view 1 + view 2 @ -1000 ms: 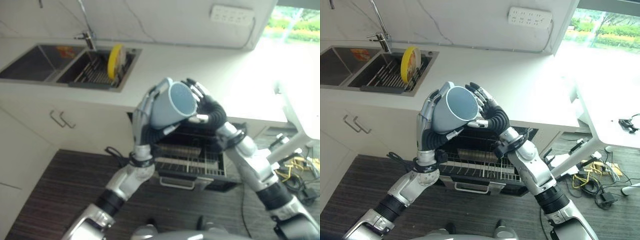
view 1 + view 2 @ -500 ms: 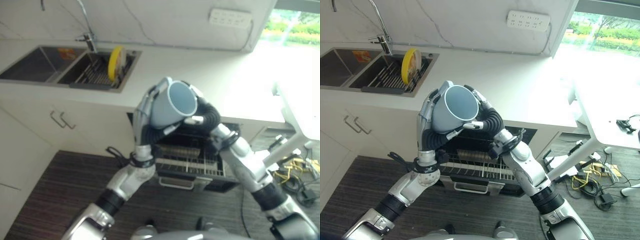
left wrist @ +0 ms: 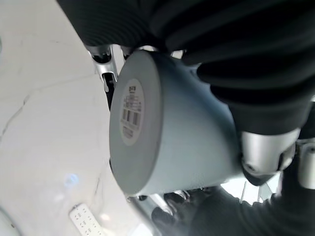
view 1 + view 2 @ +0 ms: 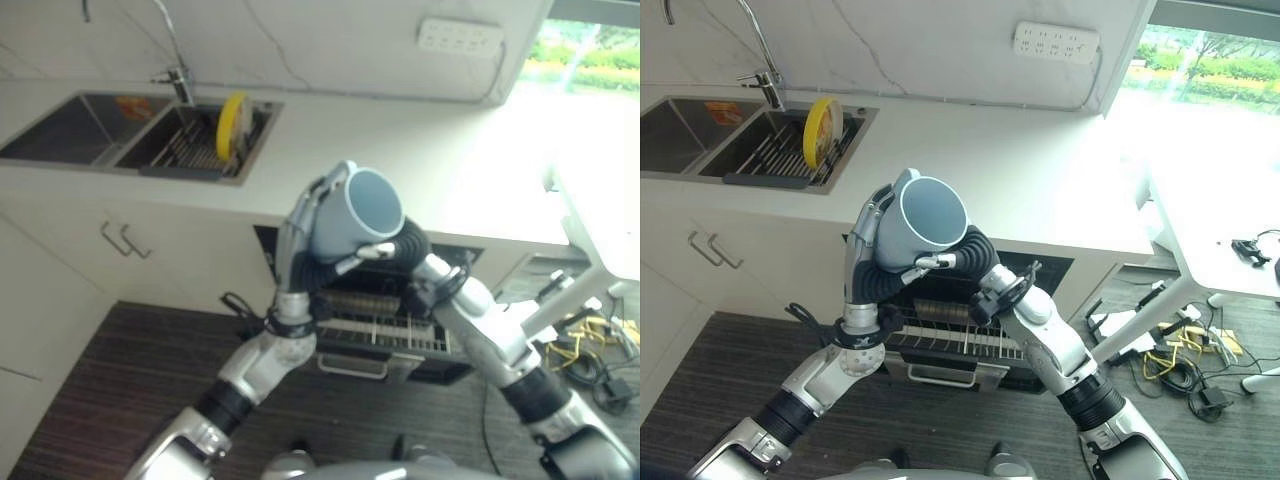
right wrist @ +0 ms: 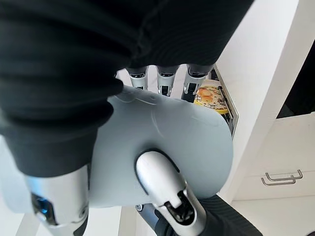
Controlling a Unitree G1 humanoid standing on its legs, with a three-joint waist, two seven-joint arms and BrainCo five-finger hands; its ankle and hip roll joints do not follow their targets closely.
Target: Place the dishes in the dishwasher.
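Here, pale blue cup (image 4: 925, 222) tilted, mouth up toward camera; left hand fingers curled round it, right hand fingers spread open beside it

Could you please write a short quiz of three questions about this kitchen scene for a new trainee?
1. True or false: the pale blue cup rests on the counter.
2. Which hands hold the cup? A) left hand alone B) both, with the right hand C) neither
3. Fill in: the yellow plate stands in the ____.

Key: 1 false, it is held above the dishwasher rack; 2 A; 3 sink.
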